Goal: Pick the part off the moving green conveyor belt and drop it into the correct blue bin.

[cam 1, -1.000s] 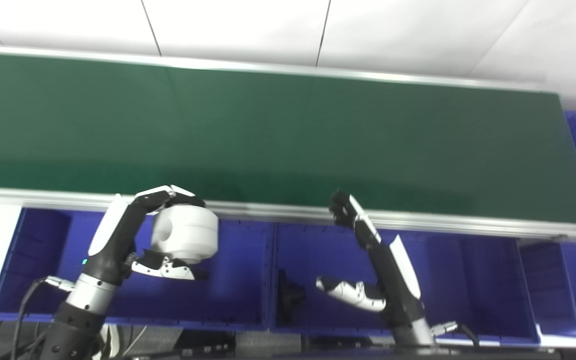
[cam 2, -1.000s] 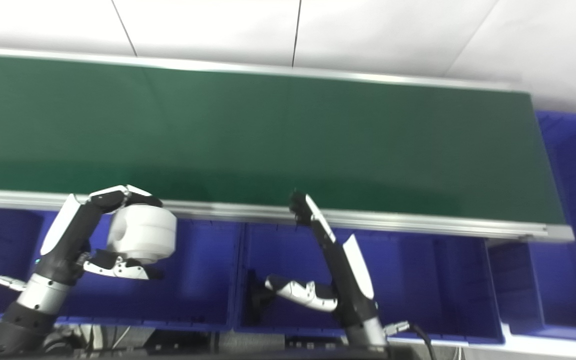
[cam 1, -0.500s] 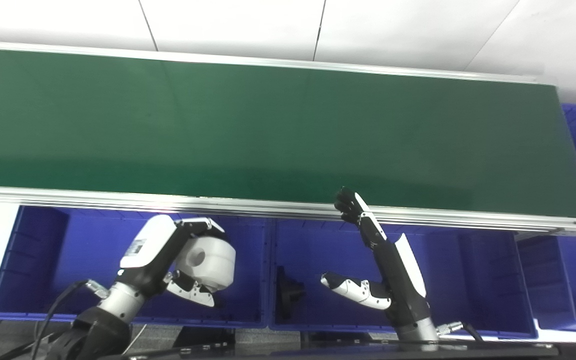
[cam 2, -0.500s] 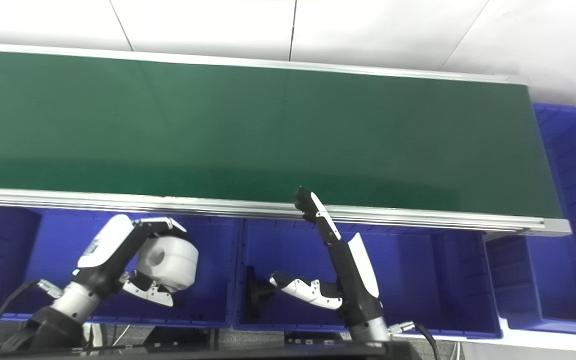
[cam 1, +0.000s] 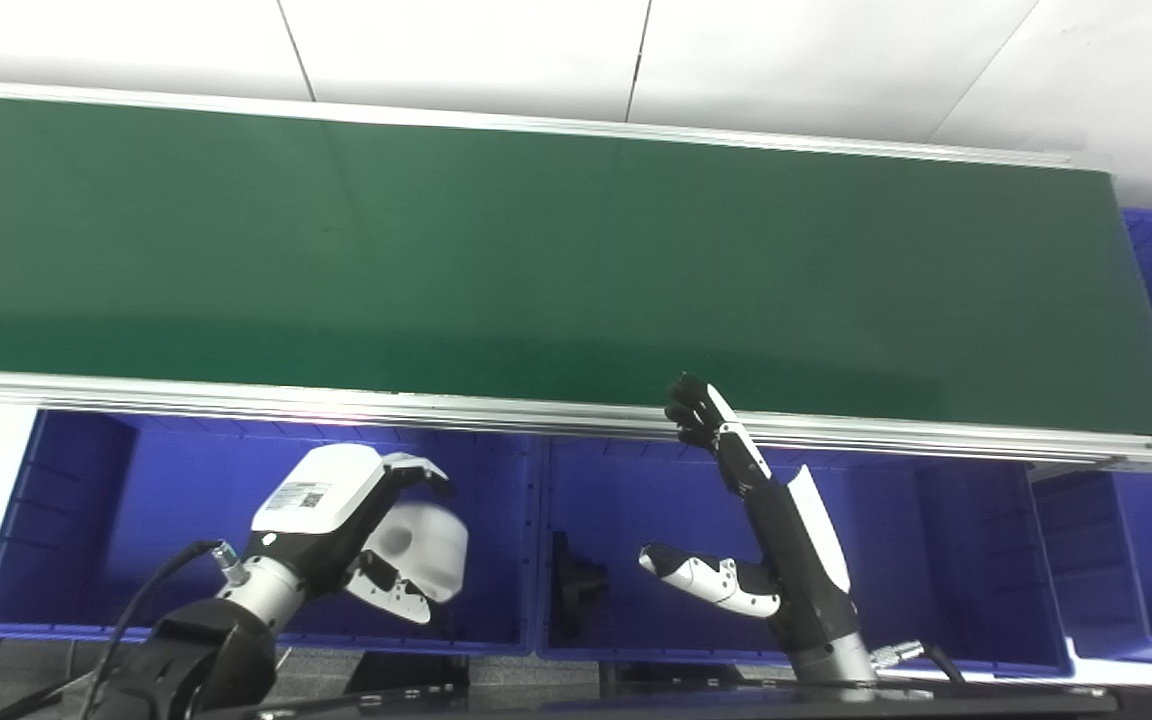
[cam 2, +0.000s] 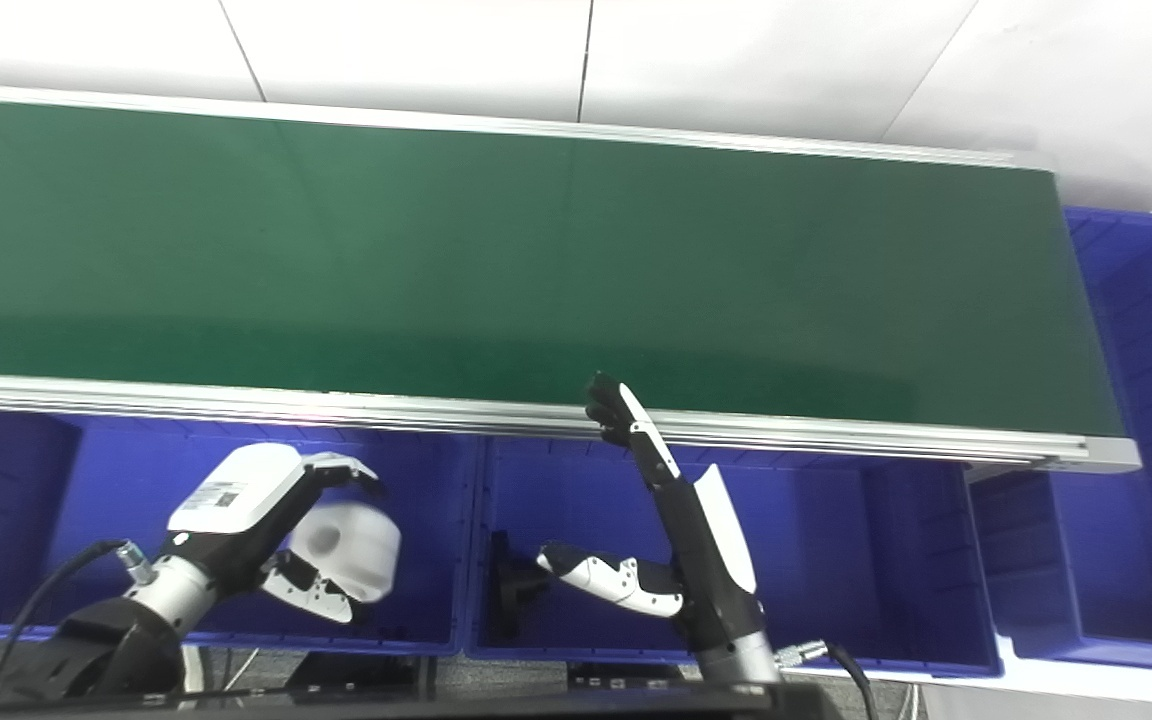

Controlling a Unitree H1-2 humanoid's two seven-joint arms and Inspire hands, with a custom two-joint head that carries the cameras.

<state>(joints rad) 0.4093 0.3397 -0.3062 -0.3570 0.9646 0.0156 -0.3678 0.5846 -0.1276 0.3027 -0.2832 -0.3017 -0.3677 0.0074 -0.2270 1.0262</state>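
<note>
- Belt: dark green, plain, with silver rails along its near and far edges.
- Bins: deep blue, along the belt's near edge and past its right end.
- Part: white, blurred.
- Left hand: white shell bearing a small black-printed label, black fingers.
- Right hand: black, with white panels and a white thumb.
- Item in the middle bin: black.
- Wall: white, crossed by thin dark seams.
</note>
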